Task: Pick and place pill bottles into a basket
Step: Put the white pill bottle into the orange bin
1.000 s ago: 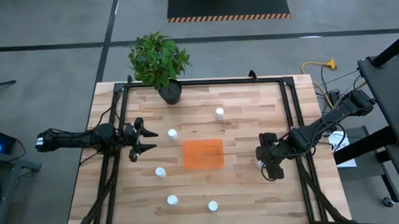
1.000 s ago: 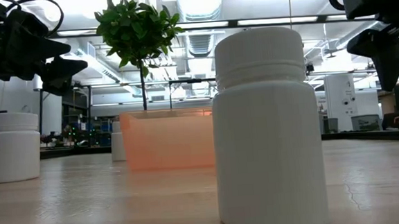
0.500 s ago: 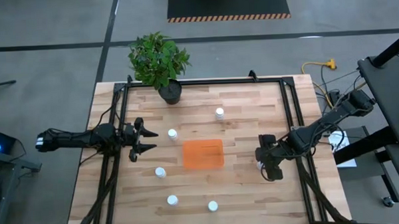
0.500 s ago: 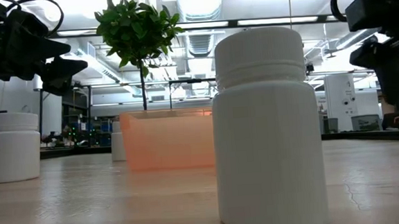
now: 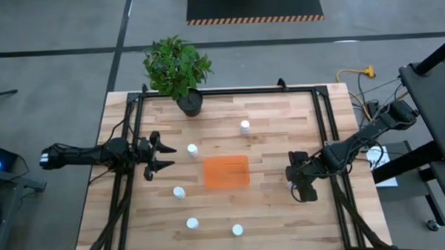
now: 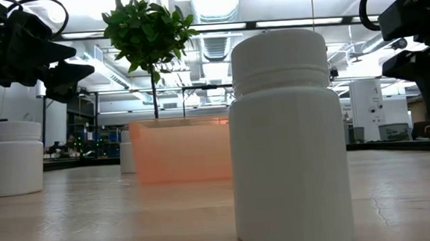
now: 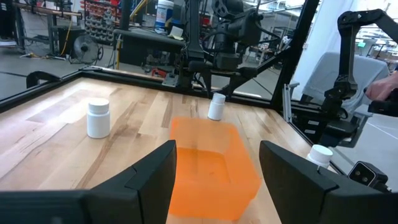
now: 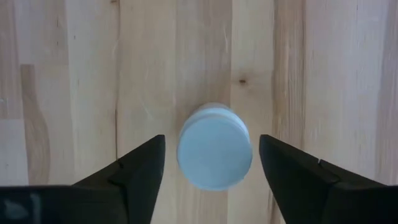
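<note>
The orange basket (image 5: 226, 171) stands at the table's middle. Several white pill bottles stand upright on their bases around it, among them one at the far side (image 5: 244, 126), one at the left (image 5: 191, 149) and one at the near edge (image 5: 237, 230). My right gripper (image 8: 214, 180) is open and points down, right of the basket, above another upright bottle (image 8: 214, 154). Its fingers stand on either side of the cap without touching. My left gripper (image 5: 161, 154) is open and empty, left of the basket, pointing level toward it.
A potted plant (image 5: 177, 67) stands at the far edge. Black frame rails (image 5: 126, 173) run along the table's left and right sides. In the low view one bottle (image 6: 289, 138) stands close in front of the basket (image 6: 179, 149).
My right gripper has gone down toward the bottle at the right of the basket and has begun to close. The bottles and the basket have not moved.
</note>
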`<act>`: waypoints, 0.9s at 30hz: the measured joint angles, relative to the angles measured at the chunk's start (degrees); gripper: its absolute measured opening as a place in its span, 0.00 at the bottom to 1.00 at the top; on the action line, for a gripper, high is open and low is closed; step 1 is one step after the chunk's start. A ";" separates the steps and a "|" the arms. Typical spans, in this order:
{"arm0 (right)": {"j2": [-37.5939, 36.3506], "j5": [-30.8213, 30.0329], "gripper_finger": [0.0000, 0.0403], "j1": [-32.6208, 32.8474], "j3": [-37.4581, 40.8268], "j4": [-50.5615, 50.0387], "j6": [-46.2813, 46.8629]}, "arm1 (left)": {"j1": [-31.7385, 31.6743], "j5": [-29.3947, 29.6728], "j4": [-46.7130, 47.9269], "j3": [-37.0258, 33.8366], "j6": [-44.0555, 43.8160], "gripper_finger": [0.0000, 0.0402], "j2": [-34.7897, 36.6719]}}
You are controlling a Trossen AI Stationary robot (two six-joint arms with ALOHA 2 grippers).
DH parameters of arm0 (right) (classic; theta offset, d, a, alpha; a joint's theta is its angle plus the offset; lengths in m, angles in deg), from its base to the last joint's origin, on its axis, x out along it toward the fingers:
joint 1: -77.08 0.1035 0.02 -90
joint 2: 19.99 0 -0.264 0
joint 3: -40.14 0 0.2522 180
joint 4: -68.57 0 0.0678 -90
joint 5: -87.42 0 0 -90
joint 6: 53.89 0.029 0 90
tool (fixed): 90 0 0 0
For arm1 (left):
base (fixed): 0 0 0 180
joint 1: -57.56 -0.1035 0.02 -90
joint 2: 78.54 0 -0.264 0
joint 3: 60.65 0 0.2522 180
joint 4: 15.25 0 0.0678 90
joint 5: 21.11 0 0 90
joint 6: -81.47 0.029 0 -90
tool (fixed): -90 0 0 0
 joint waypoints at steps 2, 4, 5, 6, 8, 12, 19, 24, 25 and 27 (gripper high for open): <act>0.00 0.00 0.57 0.00 0.02 0.04 0.00 | 0.01 -0.02 -0.02 0.00 0.01 0.53 0.00; 0.00 0.00 0.52 0.00 0.03 0.04 0.00 | 0.00 -0.01 -0.02 -0.01 0.00 0.53 0.00; 0.00 0.00 0.49 0.00 0.03 0.06 0.01 | 0.00 0.00 -0.02 0.00 0.01 0.53 0.00; 0.00 0.00 0.46 0.00 0.02 0.06 0.07 | 0.00 0.00 -0.02 -0.01 0.01 0.53 0.00; 0.00 0.00 0.40 0.00 -0.39 -0.01 0.01 | -0.01 -0.01 -0.02 -0.01 0.00 0.53 0.00; 0.00 0.00 0.35 -0.05 -2.05 0.08 -2.17 | 0.00 -0.02 0.00 -0.02 0.01 0.53 0.00; 0.14 0.74 0.35 -2.57 -6.96 -0.89 -4.67 | 0.00 -0.02 -0.02 -0.02 0.01 0.53 0.00; 3.50 2.86 0.35 -6.89 -13.81 -6.24 -9.42 | 0.01 -0.02 -0.01 -0.01 0.01 0.53 0.02; 4.93 2.86 0.35 -7.77 -15.75 -7.41 -10.92 | 0.01 -0.01 -0.01 0.00 0.01 0.53 0.02; 8.12 2.85 0.35 -9.47 -19.94 -9.80 -14.27 | 0.00 -0.01 0.00 0.00 -0.01 0.53 0.01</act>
